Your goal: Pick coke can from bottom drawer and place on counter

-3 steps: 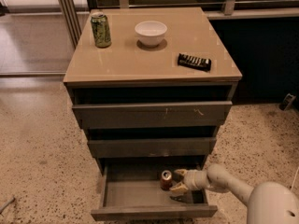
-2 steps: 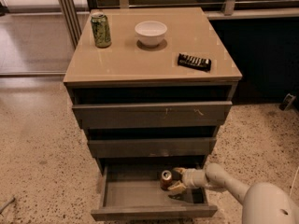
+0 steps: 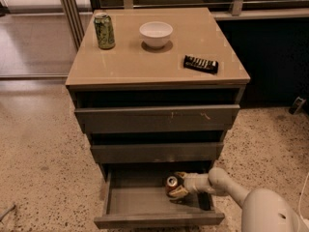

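Because the coke can [image 3: 171, 182] is a thin-walled aluminium cylinder, I judge it light but easily dented and somewhat slick, so a moderate squeeze across its mid-body should hold better than a hard one. Whether it is full cannot be told. It stands upright in the open bottom drawer [image 3: 159, 220], toward the right side and near the back, its silver top facing up. The end effector [image 3: 176, 184] reaches into that drawer from the right, its two pale fingers set on opposite sides of the can and, as far as can be seen, closing on it around the middle, which is the right place to take hold. The drawer holds nothing else that shows; the two drawers above are pushed in, so their contents are hidden. On the table [image 3: 145, 64] stand a green patterned can [image 3: 104, 31] at the back left, a white bowl [image 3: 156, 34] that looks empty, and a black rectangular object [image 3: 201, 64] to the right.
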`<state>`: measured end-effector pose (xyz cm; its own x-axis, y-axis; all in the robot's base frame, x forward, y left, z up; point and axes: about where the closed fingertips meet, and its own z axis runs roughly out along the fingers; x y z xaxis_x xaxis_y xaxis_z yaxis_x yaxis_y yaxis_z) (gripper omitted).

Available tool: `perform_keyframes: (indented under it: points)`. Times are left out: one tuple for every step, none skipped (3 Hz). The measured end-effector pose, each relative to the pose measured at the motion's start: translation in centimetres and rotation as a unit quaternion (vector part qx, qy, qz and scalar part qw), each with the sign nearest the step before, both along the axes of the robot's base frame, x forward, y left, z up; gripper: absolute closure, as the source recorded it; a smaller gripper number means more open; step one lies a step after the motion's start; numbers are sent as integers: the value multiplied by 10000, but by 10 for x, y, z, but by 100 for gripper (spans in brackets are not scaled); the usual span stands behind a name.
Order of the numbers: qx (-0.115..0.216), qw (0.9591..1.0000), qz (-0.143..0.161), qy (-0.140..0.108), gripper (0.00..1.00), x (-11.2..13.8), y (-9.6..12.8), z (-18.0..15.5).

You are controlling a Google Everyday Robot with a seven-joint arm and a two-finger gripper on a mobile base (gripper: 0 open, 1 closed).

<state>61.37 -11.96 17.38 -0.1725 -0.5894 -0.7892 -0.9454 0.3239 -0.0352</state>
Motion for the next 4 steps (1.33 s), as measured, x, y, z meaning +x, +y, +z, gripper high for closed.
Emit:
perform_keyframes:
  points:
    - [1,10000,0,-1,51,0,0,0]
    - [6,10000,6,9,75,-1,0,0]
    - [192,9996,168,77,97,-17,3,23]
    - [464,9979,440,126,100,-39,5,68]
